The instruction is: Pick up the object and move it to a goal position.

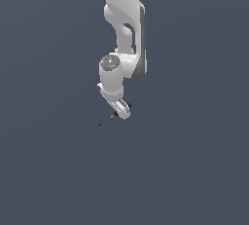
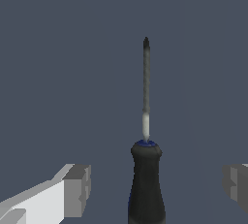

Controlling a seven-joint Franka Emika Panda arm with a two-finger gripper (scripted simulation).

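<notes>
White and wide open, my pincer (image 2: pixel 155 184) holds nothing and is still above the tiny screwdriver with the thin grey shaft and dark blue-black handle (image 2: pixel 145 169), so it must go lower before its fingers (image 2: pixel 77 189) can squeeze the handle.

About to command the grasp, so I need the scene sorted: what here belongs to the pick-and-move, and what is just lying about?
Part of the job:
- the screwdriver, dark handle lying below the claw's fingers, shaft pointing away
- the claw, jaws open, one finger above each side of the handle, neither touching it

Just lying about:
- nothing else shows in either view; only the bare grey surface
</notes>
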